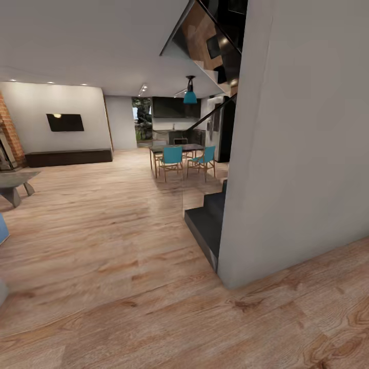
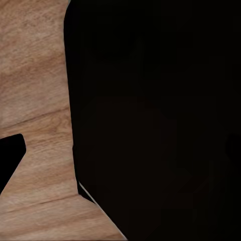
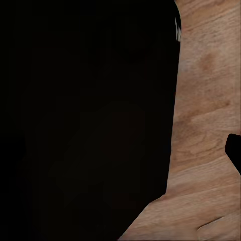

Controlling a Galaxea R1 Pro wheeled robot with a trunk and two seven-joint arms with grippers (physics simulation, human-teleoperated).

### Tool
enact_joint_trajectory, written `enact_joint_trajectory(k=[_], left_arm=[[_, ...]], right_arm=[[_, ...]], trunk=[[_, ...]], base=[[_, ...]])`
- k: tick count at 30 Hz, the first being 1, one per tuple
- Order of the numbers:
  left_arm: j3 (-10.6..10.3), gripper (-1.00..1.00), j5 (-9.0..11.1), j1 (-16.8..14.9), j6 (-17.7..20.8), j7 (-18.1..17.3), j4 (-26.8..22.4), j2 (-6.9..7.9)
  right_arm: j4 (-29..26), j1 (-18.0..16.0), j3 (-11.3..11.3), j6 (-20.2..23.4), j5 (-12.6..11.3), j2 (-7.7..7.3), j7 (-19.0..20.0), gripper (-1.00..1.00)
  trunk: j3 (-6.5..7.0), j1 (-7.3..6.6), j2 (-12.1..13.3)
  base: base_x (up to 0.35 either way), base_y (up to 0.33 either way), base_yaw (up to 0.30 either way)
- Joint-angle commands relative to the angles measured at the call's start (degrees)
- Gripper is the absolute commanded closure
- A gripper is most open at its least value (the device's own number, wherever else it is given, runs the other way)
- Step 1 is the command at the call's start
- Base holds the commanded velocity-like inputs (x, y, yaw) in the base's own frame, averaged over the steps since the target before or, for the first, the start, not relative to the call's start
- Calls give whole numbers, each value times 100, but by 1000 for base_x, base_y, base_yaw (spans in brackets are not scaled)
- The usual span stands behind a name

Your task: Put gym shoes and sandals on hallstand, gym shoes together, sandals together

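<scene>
Wood-plank corridor floor [image 1: 128, 307] stretches past a grey wall corner [image 1: 287, 179] toward teal dining chairs [image 1: 171, 156]. No shoes, sandals or hallstand visible; gripper states cannot be told. Task seemingly hardly begun.

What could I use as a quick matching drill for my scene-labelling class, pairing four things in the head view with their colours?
Things:
1. dining chairs
2. wall-mounted TV
3. floor
4. near wall

Colours:
A. light brown wood grain
B. teal
C. pale grey
D. black

Pairs: 1-B, 2-D, 3-A, 4-C
</scene>
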Motion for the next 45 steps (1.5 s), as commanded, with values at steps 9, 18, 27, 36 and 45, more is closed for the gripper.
enact_joint_trajectory(k=[9, 18, 27, 36, 45], left_arm=[[8, -100, -10, -1, 35, -9, 26, -18], [9, -100, 1, -1, 35, -9, -6, -18], [-3, -100, -9, -1, 32, -8, -16, -18], [-28, -100, -63, -4, -141, 58, -57, 42], [-14, -100, -24, -245, -255, 70, -345, 260]], right_arm=[[-71, -3, 5, 65, 9, 88, -9, -100], [-329, -49, 8, 54, 16, 249, -9, -100], [-403, -60, 9, 53, 21, 243, -9, -100], [-474, -62, 10, 13, 26, 82, -17, -100], [-765, -70, -25, -276, 18, -208, -21, -100]], trunk=[[-3, 0, -2], [-3, 0, -2], [-3, 0, -2], [-3, 0, -2], [-3, 0, -2]], base=[[0, 0, 0], [0, 0, 0], [0, 0, 0], [0, 0, 0], [0, 0, 0]])
